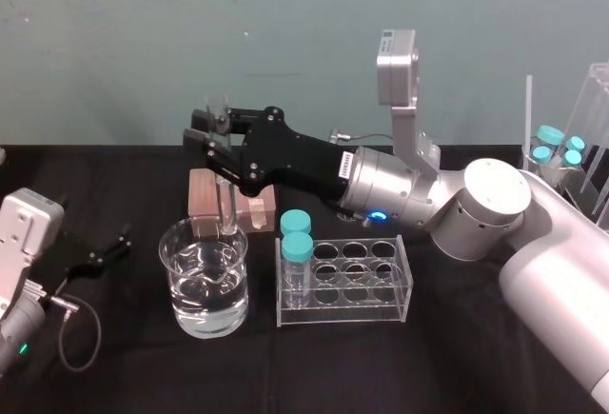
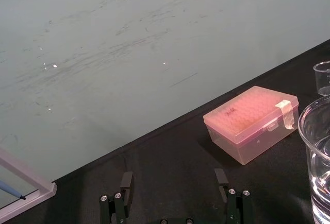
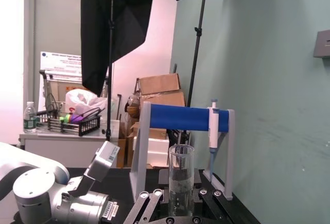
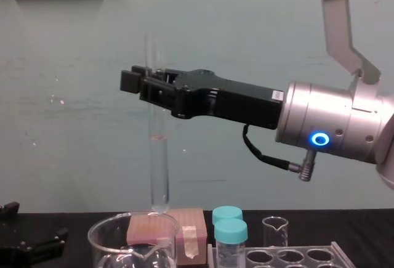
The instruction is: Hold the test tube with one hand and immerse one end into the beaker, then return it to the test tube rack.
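Note:
My right gripper is shut on the upper part of the test tube, which hangs upright. The tube's rounded bottom sits just above the rim of the beaker, toward its back edge, and seems clear of the liquid inside. In the right wrist view the tube stands between the two black fingers. The test tube rack stands right of the beaker. My left gripper rests open on the table at the far left, with nothing between its fingertips.
Two teal-capped vials stand in the rack's left end. A pink tip box sits behind the beaker. A tiny beaker stands behind the rack. More capped vials stand at the far right.

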### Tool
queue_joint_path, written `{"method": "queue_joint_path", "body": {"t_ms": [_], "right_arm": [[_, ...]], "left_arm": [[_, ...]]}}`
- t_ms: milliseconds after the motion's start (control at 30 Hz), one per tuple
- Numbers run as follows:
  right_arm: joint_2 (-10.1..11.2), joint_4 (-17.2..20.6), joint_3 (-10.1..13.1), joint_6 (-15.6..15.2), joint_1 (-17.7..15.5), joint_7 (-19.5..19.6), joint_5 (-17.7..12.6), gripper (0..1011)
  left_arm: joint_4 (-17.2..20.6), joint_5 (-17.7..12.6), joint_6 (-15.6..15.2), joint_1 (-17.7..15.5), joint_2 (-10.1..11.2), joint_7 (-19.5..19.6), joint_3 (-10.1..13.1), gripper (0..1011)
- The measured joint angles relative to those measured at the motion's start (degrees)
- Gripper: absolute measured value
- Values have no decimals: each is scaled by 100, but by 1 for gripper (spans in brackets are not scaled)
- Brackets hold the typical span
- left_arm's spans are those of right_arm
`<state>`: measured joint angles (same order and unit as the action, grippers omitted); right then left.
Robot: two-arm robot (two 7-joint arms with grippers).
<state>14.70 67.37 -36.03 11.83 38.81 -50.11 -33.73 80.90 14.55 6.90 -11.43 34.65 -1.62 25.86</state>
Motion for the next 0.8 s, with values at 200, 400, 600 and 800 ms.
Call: {"method": "queue_joint_path", "body": {"t_ms": [200, 400, 600, 800], "right_arm": [[-52, -30, -77, -2, 16, -15, -11, 244], [-89, -112, -138, 19, 19, -25, -3, 244], [-127, -223, -177, 81, 14, -37, 18, 244], [-166, -323, -206, 103, -1, -34, 62, 244]], "left_arm": [[0, 0, 0, 0, 0, 0, 0, 1000], [0, 0, 0, 0, 0, 0, 0, 1000], [0, 0, 0, 0, 0, 0, 0, 1000], [0, 0, 0, 0, 0, 0, 0, 1000]]}}
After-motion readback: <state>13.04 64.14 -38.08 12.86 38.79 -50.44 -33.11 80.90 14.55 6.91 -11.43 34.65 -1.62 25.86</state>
